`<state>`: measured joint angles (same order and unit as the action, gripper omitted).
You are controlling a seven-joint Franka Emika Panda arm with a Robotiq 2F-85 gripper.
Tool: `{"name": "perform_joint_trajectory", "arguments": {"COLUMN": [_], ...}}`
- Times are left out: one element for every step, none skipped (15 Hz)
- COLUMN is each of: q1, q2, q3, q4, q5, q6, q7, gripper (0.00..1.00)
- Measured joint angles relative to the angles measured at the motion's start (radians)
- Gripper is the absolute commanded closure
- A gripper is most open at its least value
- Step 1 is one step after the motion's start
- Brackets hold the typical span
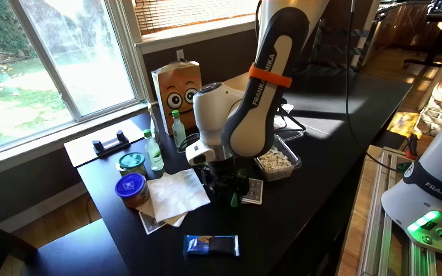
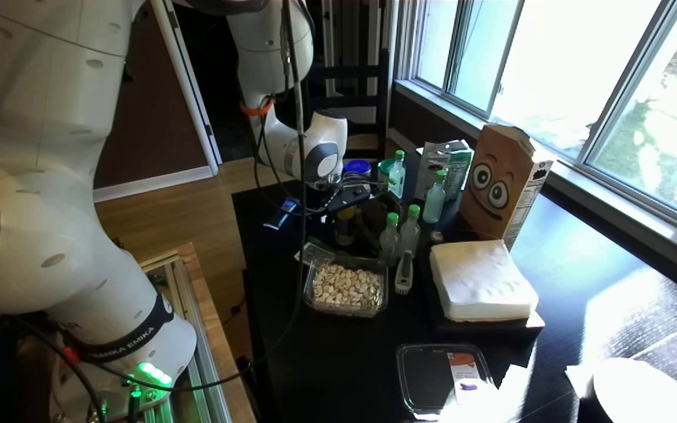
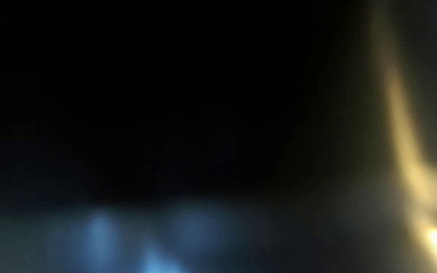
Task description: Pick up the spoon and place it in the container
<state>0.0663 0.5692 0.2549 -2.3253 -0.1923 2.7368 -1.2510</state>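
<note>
Sunlit window (image 1: 86, 50), dark wall (image 1: 221, 61)

arm link (image 1: 262, 99): "FRANKA", "MIKA" (part covered) | base collar (image 2: 130, 339): "FRANKA EMIKA"

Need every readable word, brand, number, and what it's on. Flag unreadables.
"FRANKA" and "MIKA", split by orange band: arm link.
"FRANKA E", cut off: base band.
"RANKA EMIKA", first letter unclear: base band.
Too small or blurred: blue wrapper, bottles, orange-white label, carton side, blue lid emblem.
Wrist view: none readable.

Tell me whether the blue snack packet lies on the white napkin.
No: in an exterior view, the blue snack packet lies on the dark table, apart from the white napkin.
</note>
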Motion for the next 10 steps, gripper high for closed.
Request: {"name": "perform_joint_trajectory", "arguments": {"q1": [-0.002,-0.004,-0.007,-0.015,-0.035,-0.070,-0.114,-0.155,-0.181,-0.192], "q2": [0.001,0.003,0.004,0.004,0.005,0.005,0.004,0.004,0.004,0.004], "q3": [0.001,0.003,0.006,0.014,0.033,0.069,0.112,0.150,0.171,0.179], "q4": [0.000,0.000,0.000,-0.001,-0.003,-0.007,-0.014,-0.021,-0.027,-0.030], "q5": [0.001,0.001,0.001,0.002,0.007,0.021,0.041,0.056,0.060,0.060], "q6": [0.010,0.017,0.019,0.019,0.019,0.019,0.019,0.019,0.019,0.019], "q7": [0.004,0.006,0.007,0.005,-0.010,-0.041,-0.083,-0.117,-0.136,-0.142], "gripper": [0.27,0.14,0.08,0.05,0.01,0.12,0.04,0.01,0.00,0.00]}}
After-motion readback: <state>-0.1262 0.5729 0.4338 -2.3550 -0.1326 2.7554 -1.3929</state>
